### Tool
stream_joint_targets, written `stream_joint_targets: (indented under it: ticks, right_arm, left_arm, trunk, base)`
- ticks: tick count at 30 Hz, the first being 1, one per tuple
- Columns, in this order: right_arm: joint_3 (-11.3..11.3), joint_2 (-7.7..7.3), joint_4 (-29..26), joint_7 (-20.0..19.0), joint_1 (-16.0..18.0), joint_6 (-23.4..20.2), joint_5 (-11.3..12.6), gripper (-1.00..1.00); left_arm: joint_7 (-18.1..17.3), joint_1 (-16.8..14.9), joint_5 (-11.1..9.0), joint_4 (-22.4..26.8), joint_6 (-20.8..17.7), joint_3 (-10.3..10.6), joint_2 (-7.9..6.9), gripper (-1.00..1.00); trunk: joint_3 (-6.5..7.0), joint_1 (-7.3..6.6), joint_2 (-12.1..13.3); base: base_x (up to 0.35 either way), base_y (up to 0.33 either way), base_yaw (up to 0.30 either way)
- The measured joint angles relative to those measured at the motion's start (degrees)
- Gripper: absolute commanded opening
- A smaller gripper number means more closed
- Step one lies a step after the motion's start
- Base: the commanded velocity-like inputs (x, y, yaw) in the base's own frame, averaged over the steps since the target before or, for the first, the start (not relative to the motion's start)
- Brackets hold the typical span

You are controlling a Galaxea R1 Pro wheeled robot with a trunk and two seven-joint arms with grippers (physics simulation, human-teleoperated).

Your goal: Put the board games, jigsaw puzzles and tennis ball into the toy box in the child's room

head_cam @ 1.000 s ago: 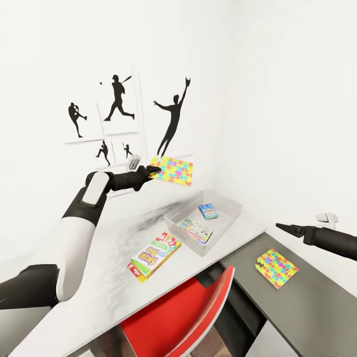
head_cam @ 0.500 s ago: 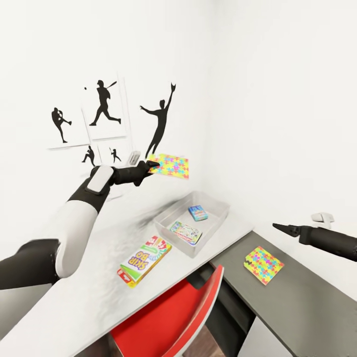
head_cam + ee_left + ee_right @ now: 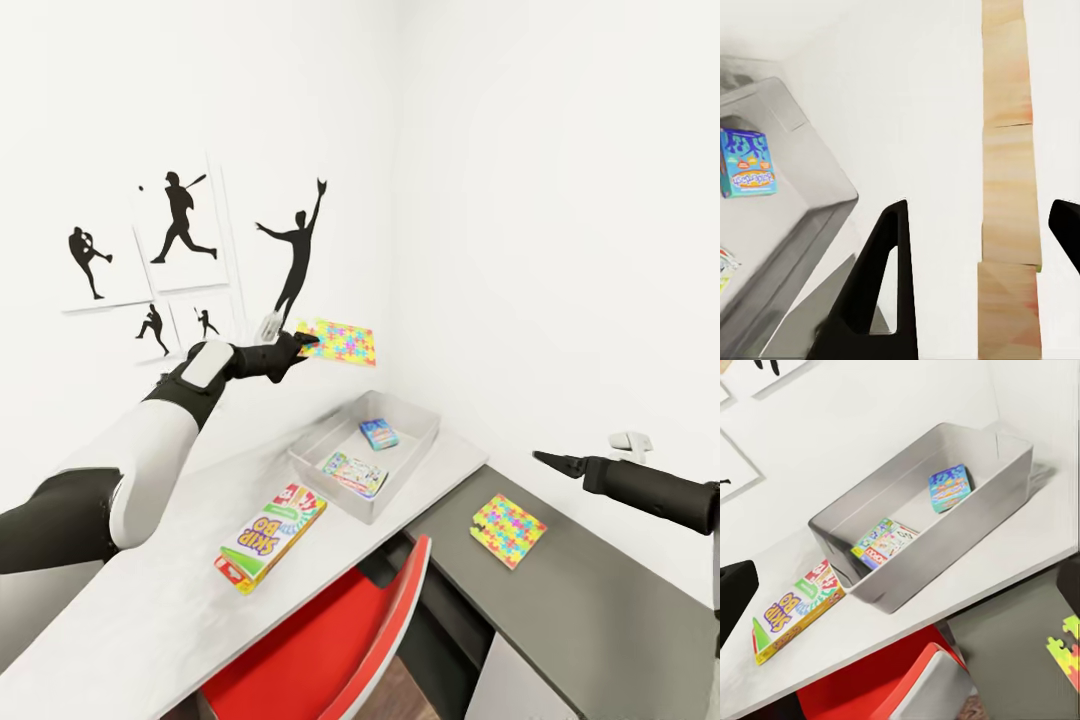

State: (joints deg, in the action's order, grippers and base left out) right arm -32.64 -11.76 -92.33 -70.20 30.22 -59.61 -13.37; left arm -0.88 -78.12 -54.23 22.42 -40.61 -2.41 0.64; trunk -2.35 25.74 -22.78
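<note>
My left gripper [image 3: 303,346] is shut on one edge of a jigsaw puzzle [image 3: 346,342], holding it in the air by the wall, behind and above the toy box [image 3: 310,462]. The box stands on the white table [image 3: 150,620] with a blue board game [image 3: 379,433] and a second board game [image 3: 353,474] inside. A Skip-Bo board game [image 3: 270,523] lies flat on the table in front of the box. The other jigsaw puzzle [image 3: 508,530] lies on a lower dark grey top to the right. My right gripper [image 3: 545,459] hovers open above that top. The tennis ball and bed are out of view.
A red chair [image 3: 330,650] is tucked against the table's front edge. Black silhouette prints [image 3: 180,215] hang on the white wall behind the table. The room corner rises just behind the toy box. The right wrist view looks over the box [image 3: 937,551] and the Skip-Bo box [image 3: 795,611].
The head camera has turned right, shifting the whole picture left. My left gripper has carried the puzzle a little to the right along the wall, closer to above the toy box.
</note>
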Motion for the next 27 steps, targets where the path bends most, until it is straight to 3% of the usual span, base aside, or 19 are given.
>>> stream_joint_targets:
  ticks: [15, 21, 27]
  right_arm:
    - [0.7, 0.46, 0.0, 0.2, 0.0, 0.0, 0.0, 1.00]
    - [0.8, 0.44, 0.0, 0.2, 0.0, 0.0, 0.0, 1.00]
    - [0.9, 0.47, 0.0, 0.2, 0.0, 0.0, 0.0, 1.00]
  left_arm:
    - [0.0, 2.3, 0.1, -2.2, 1.0, 0.7, 0.05, -1.00]
    - [0.0, 3.8, 3.2, -2.4, 3.2, 0.9, -0.03, -1.00]
    - [-0.1, 5.8, 4.5, -2.5, 4.5, 0.8, -0.92, -1.00]
  trunk:
    - [1.25, 0.00, 0.0]
    - [1.70, 0.01, -0.1]
    - [2.17, 0.02, -0.1]
  base:
    - [0.000, 0.000, -0.158]
    - [0.000, 0.000, -0.156]
    - [0.000, 0.000, -0.156]
